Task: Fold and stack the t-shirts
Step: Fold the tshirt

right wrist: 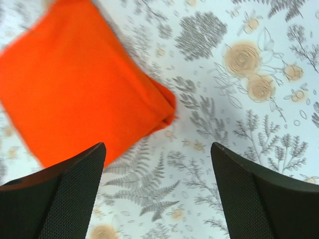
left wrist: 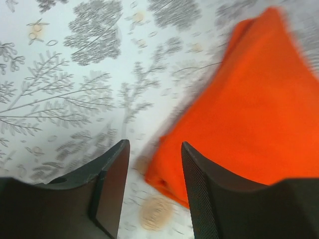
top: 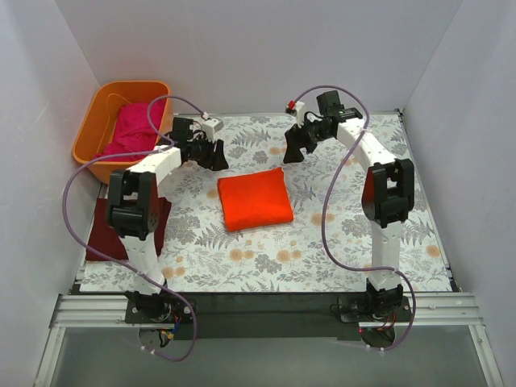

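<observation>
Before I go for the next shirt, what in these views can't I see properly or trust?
Maroon shirt: top view, mostly under the left arm; folded or not, cannot tell.
Pink shirt: top view, the tub wall and the arm hide its near part.
Orange shirt: both wrist views blurred and cut by frame edges; its layers are unreadable.

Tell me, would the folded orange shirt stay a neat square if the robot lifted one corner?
Probably not. The orange shirt is soft cloth folded in layers, so it would likely droop and unfold. Pushed across the flowery tablecloth, it would probably bunch up, not slide.
</observation>
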You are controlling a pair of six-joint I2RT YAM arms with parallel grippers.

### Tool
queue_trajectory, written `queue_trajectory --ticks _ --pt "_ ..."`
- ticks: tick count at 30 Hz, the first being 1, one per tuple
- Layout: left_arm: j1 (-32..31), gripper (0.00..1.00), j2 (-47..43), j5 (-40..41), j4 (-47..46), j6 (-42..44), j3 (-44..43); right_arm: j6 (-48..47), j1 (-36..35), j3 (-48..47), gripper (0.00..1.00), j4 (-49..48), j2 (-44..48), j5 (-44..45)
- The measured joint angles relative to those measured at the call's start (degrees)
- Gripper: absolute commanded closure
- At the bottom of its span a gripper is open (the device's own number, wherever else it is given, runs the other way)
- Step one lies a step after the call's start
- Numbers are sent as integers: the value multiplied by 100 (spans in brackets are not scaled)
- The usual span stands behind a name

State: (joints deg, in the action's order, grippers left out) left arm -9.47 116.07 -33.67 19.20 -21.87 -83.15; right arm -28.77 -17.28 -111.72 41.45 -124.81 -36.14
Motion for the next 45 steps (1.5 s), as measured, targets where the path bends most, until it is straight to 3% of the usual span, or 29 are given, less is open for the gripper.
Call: queue_trajectory --ticks 6,10,14,19,23,29,33,37,41,45 --pt "-157 48 -1375 -1222 -223 -1810 741 979 -133 236 7 -243 575 -1296" --pt "-662 48 -1912 -1873 -428 -2583 1740 1276 -391 1143 13 -479 732 -1937" --pt "-1082 48 -1788 -2251 -374 -2997 2485 1342 -570 2249 18 -402 682 -2216" --pt "-975 48 -1043 -2380 -271 -3261 2822 1351 -573 3032 22 -387 459 -2227" --pt "-597 48 -293 -2802 20 -3254 2546 1665 -407 3097 24 -640 127 -2483" --pt "-398 48 254 -2787 782 -2426 1478 1961 -293 3134 26 -870 66 -2594" --pt "-374 52 162 -2632 1292 -1690 1263 1869 -282 3165 27 -846 175 -2522" --pt "-299 54 -581 -2518 1641 -1351 1423 1696 -234 2940 26 -645 424 -2286" --pt "-262 58 -1130 -2507 1285 -1641 1064 1770 -151 1910 31 -605 426 -2275" --pt "-262 61 -514 -2308 400 -2363 146 1875 -59 1062 47 -846 203 -2299"
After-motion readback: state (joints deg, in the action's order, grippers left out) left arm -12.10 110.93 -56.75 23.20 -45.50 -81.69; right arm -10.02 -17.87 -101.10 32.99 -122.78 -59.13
